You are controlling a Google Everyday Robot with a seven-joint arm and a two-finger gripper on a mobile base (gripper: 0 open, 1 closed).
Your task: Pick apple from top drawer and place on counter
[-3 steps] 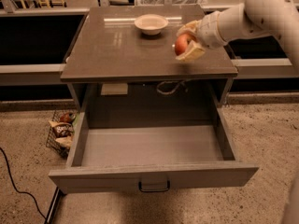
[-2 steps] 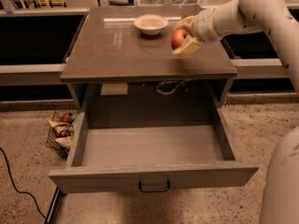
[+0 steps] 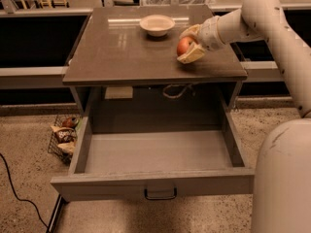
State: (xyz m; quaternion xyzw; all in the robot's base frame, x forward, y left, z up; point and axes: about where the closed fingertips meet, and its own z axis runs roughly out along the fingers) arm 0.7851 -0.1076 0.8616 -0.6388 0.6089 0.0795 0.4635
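Note:
The red apple [image 3: 184,46] with yellowish patches sits between the fingers of my gripper [image 3: 189,44] at the right side of the brown-grey counter [image 3: 121,52], at or just above its surface. The gripper is opening around the apple; one pale finger [image 3: 191,55] lies below it, the other above. My arm reaches in from the upper right. The grey top drawer [image 3: 155,152] is pulled fully open below the counter and holds nothing. Its dark handle [image 3: 160,194] is at the front centre.
A pale shallow bowl [image 3: 157,24] stands on the counter's far middle, left of the gripper. A wire basket [image 3: 65,136] with items sits on the speckled floor left of the drawer. A black cable [image 3: 14,188] runs on the floor. My arm's base [image 3: 284,178] fills the lower right.
My gripper has moved down with the apple, from above the counter's right part toward its surface. The bowl and the drawer have not moved.

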